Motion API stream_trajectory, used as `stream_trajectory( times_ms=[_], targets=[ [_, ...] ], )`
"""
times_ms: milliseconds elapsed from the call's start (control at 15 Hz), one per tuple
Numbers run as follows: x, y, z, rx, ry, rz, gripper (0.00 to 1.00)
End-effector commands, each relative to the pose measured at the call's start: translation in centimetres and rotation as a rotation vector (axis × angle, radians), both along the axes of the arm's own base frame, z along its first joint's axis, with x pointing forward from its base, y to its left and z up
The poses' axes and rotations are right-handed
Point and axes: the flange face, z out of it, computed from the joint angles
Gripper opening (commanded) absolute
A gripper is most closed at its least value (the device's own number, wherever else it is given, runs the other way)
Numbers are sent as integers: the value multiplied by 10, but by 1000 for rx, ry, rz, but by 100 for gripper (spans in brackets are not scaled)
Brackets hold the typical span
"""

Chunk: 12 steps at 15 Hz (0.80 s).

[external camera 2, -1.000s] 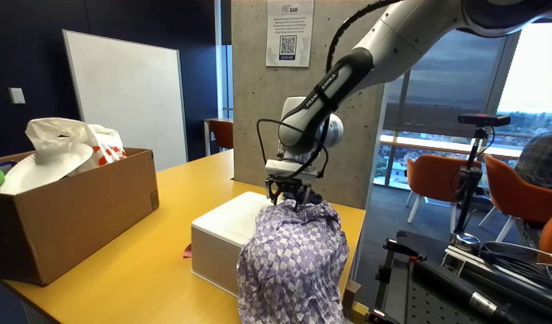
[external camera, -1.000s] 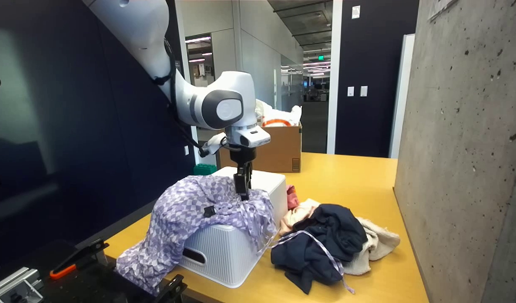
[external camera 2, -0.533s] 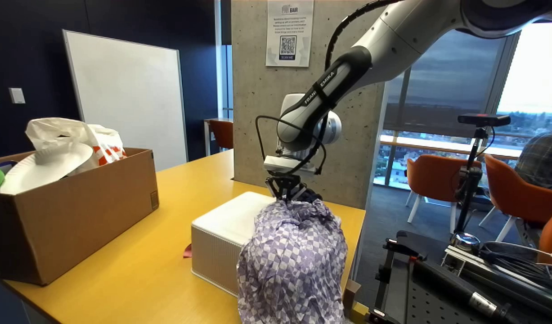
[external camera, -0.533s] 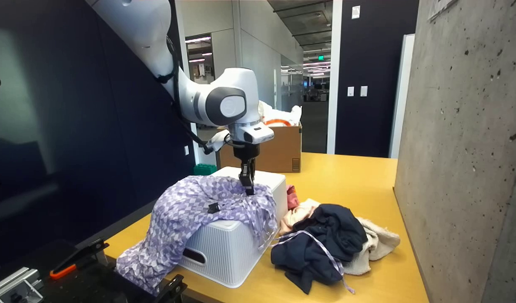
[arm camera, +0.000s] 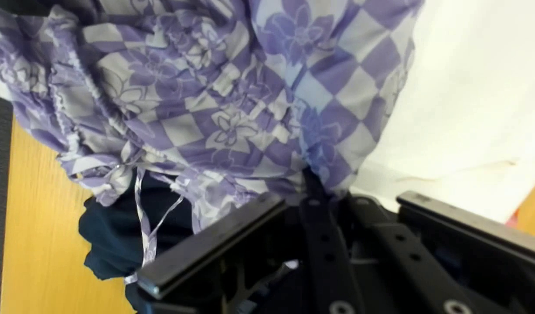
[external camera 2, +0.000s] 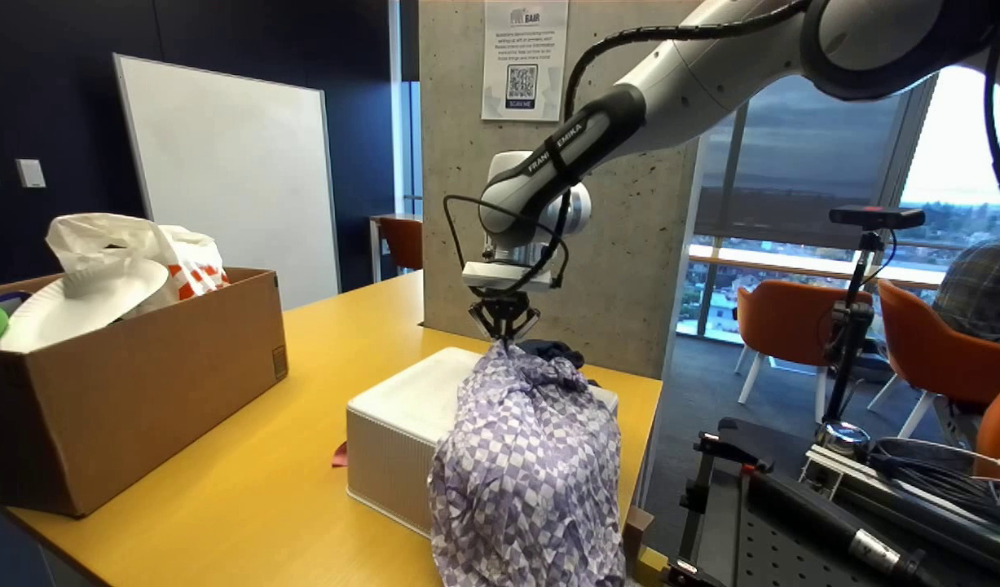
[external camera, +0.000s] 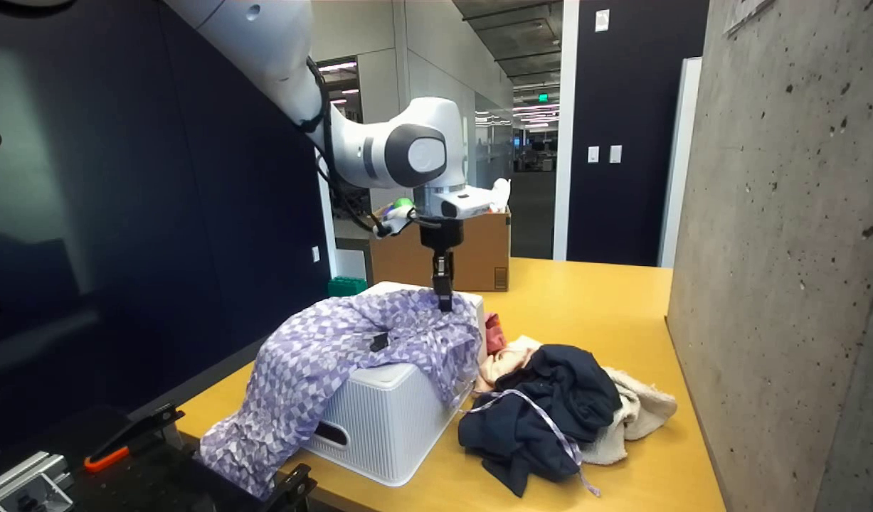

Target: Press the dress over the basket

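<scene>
The dress (external camera: 294,363), purple-and-white checkered cloth, lies draped over the white ribbed basket (external camera: 393,427). In an exterior view its lower part (external camera 2: 532,489) hangs down in front of the basket (external camera 2: 389,432). My gripper (external camera: 445,307) points down at the top of the basket, shut on a gathered fold of the dress. In the wrist view the fold (arm camera: 359,91) runs in between the fingers, and cloth hides part of the fingertips. A bare stretch of the basket's flat white top (arm camera: 481,100) shows beside the fold.
A pile of clothes with a dark navy garment (external camera: 543,412) lies beside the basket, a string from the dress across it. A cardboard box (external camera 2: 157,383) stands on the yellow table (external camera 2: 337,359). A concrete wall (external camera: 778,249) borders the table.
The jaws have come together on the dress. My gripper has risen and moved right in an exterior view, drawing the cloth's top into a peak and shifting it along the basket.
</scene>
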Motion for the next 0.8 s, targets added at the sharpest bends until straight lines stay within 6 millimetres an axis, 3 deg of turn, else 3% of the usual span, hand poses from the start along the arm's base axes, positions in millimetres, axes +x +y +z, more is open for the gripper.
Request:
stream_trajectory(
  times_ms=[0, 400, 733],
  targets=[
    [34, -12, 13, -36, 27, 36, 1],
    [63, -11, 16, -78, 69, 97, 1],
    [74, -22, 20, -116, 98, 142, 1]
  ],
)
